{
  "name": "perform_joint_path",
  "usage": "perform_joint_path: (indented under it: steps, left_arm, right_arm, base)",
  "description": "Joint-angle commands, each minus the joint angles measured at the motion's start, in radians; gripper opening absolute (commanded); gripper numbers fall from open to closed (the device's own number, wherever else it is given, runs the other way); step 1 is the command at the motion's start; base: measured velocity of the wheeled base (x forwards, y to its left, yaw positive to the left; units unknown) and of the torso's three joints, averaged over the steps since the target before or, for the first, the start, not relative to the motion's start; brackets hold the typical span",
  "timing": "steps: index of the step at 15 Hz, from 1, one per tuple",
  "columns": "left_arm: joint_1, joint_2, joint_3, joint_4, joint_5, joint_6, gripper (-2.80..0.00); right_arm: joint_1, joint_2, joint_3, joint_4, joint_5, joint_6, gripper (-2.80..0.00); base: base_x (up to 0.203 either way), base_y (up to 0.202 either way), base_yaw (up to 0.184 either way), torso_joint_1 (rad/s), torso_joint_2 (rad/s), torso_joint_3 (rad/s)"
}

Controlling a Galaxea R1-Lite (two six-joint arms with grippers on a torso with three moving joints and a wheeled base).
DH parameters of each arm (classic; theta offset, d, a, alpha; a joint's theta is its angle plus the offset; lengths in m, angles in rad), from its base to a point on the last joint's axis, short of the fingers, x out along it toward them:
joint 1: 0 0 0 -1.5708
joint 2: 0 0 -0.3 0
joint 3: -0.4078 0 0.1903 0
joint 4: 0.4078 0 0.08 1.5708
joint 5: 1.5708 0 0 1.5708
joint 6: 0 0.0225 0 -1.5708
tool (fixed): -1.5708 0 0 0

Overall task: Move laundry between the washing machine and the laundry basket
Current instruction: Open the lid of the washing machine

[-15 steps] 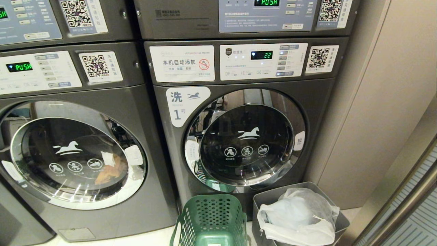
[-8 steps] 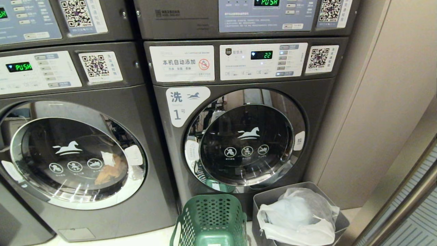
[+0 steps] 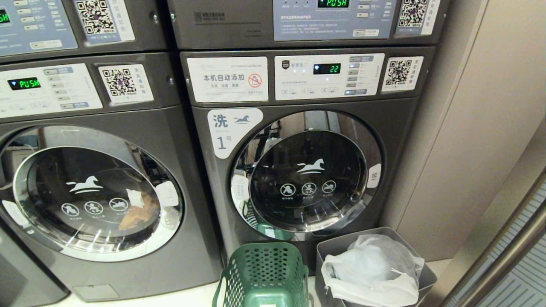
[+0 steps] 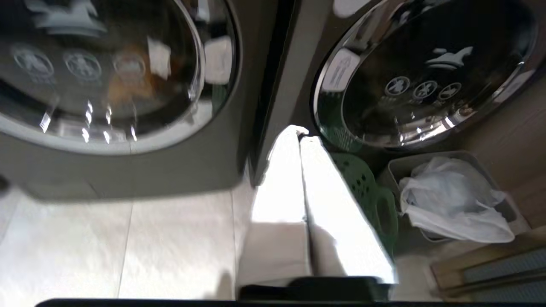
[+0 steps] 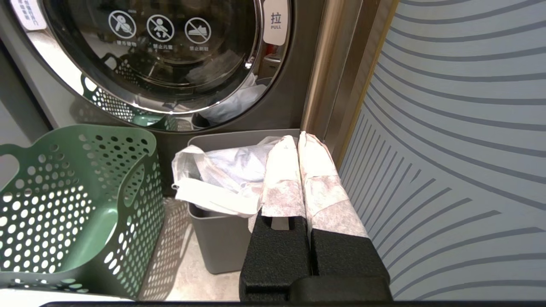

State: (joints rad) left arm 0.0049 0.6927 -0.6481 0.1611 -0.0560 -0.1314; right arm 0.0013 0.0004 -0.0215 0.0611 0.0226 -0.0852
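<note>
Washer number one (image 3: 307,170), door closed, with the empty green laundry basket (image 3: 264,273) on the floor against its front.

Opening step, only the left arm moving so far — left gripper (image 4: 298,140) and right gripper (image 5: 298,145) both pinched closed, holding nothing; next, one must reach the door's pull tab (image 5: 276,21).

Glossy chrome door ring (image 3: 239,170), perforated plastic basket (image 3: 264,268)

- The left gripper (image 4: 299,135) is seen in the lower centre of the left wrist view, its 2 white-wrapped fingers (image 4: 281,179) pressed together.
- The right gripper (image 5: 297,138) is seen in the lower centre of the right wrist view, its 2 fingers (image 5: 318,170) likewise pressed together, nothing held.
</note>
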Motion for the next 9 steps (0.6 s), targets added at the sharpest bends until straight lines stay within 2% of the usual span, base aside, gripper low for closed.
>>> perform_joint_path:
  steps: [1,2,4,6,8,9]
  left_arm:
    - [0.008,0.307,-0.02,-0.021,-0.002,-0.028,-0.47]
    - [0.012,0.393,-0.017,-0.061,-0.003,-0.043,0.0]
    - [0.021,0.501,0.018,-0.168,-0.004,-0.05,0.0]
    - [0.045,0.514,0.064,-0.196,-0.029,-0.06,0.0]
    - [0.138,0.549,0.093,-0.229,-0.129,-0.055,0.0]
    - [0.193,0.603,0.107,-0.28,-0.179,-0.048,0.0]
  right_arm:
    - [0.0,0.0,0.0,0.002,0.0,-0.001,-2.8]
    - [0.0,0.001,0.0,0.002,0.0,-0.001,-2.8]
    - [0.0,0.001,0.0,0.002,0.0,-0.001,-2.8]
    - [0.0,0.0,0.0,0.002,0.0,-0.001,-2.8]
    - [0.0,0.001,0.0,0.002,0.0,-0.001,-2.8]
    - [0.0,0.001,0.0,0.002,0.0,-0.001,-2.8]
  base:
    - [0.0,0.0,0.0,0.0,0.0,0.0]
    - [0.0,0.0,0.0,0.0,0.0,0.0]
    - [0.0,0.0,0.0,0.0,0.0,0.0]
    - [0.0,0.0,0.0,0.0,0.0,0.0]
    - [0.0,0.0,0.0,0.0,0.0,0.0]
    - [0.0,0.0,0.0,0.0,0.0,0.0]
